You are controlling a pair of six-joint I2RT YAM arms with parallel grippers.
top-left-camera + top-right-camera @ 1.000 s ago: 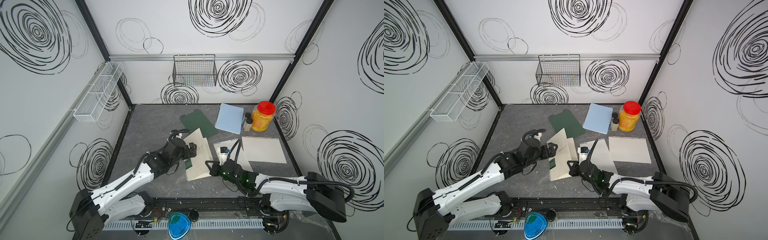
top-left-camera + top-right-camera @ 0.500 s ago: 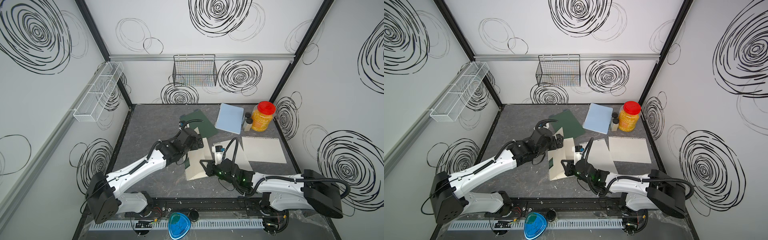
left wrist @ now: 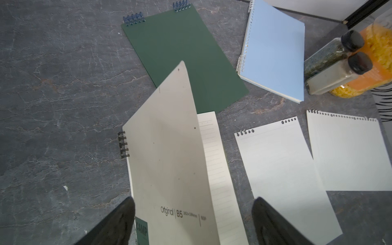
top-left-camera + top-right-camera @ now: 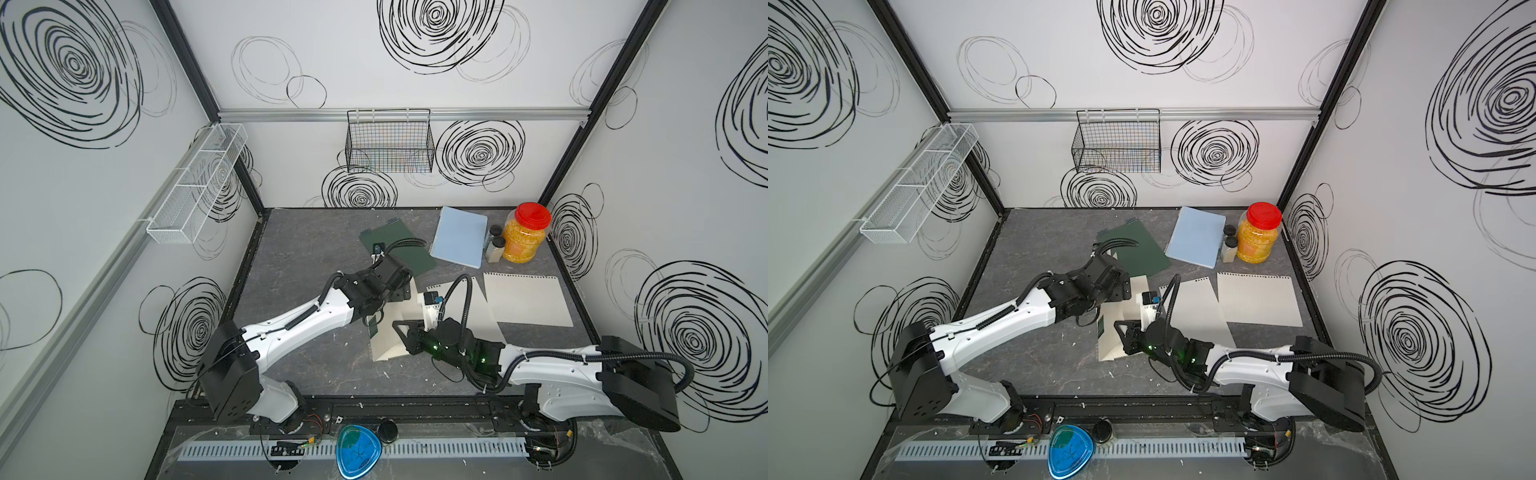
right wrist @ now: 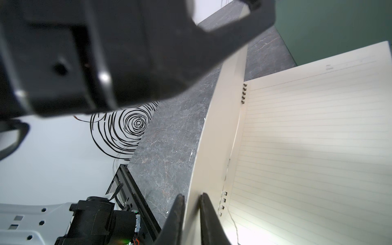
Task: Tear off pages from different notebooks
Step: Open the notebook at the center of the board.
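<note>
In a top view: three notebooks on the table (image 4: 299, 266): cream notebook (image 4: 388, 345), dark green notebook (image 4: 415, 259), light blue notebook (image 4: 459, 241); two loose pages (image 4: 525, 299) nearby.
Left wrist: left gripper (image 3: 193, 200), spread wide above the raised cover (image 3: 169, 159).
Right wrist: right gripper (image 5: 192, 197), slightly open around that cover.

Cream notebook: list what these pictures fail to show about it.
- Right wrist view: the cream notebook's raised cover stands between the right gripper's fingers. Whether they press it is unclear from this steep, close angle.
- Same view: the left arm's blurred black end hides the cover's far corner.
- Left wrist view: the frame edge cuts the green label.
- Both top views: the left arm covers the far spiral coils.
</note>
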